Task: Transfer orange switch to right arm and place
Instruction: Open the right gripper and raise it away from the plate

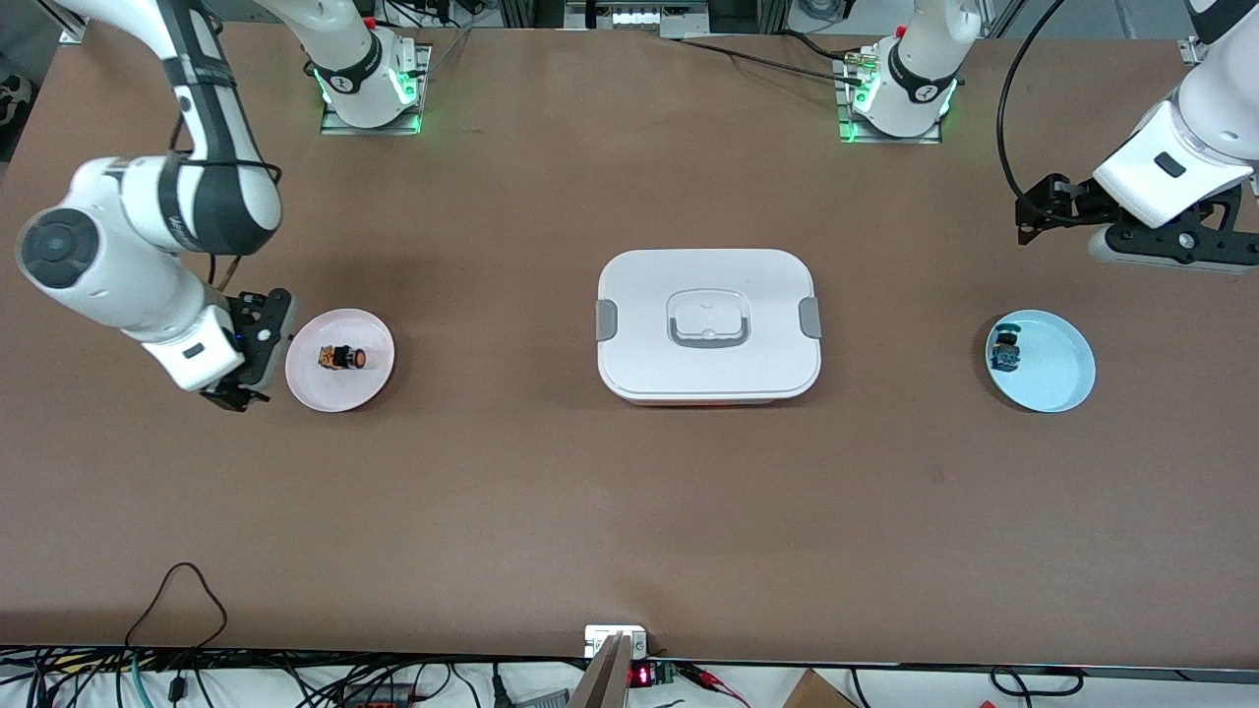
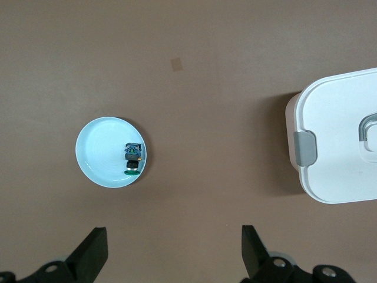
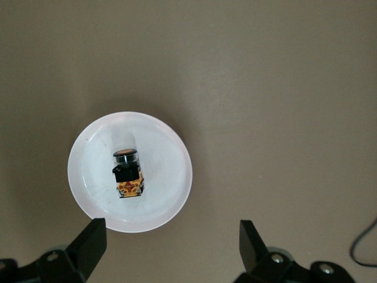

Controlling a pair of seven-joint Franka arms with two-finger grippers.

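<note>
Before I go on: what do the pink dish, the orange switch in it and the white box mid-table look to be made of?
Pink dish: likely glossy plastic, possibly glazed ceramic; thin rim, soft sheen.
Orange switch: apparently moulded black plastic with an orange cap; metal parts can't be told.
White box: matte white plastic by its look, with rounded corners, grey side latches and a grey lid handle.

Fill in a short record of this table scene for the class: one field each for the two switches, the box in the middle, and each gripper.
orange switch: lying on its side in the pink dish, toward the right arm's end of the table
blue-green switch: in the light blue dish, toward the left arm's end
white lidded box: mid-table, lid on, grey side latches
right gripper: open, empty, beside the pink dish
left gripper: open, empty, raised near the light blue dish
</note>
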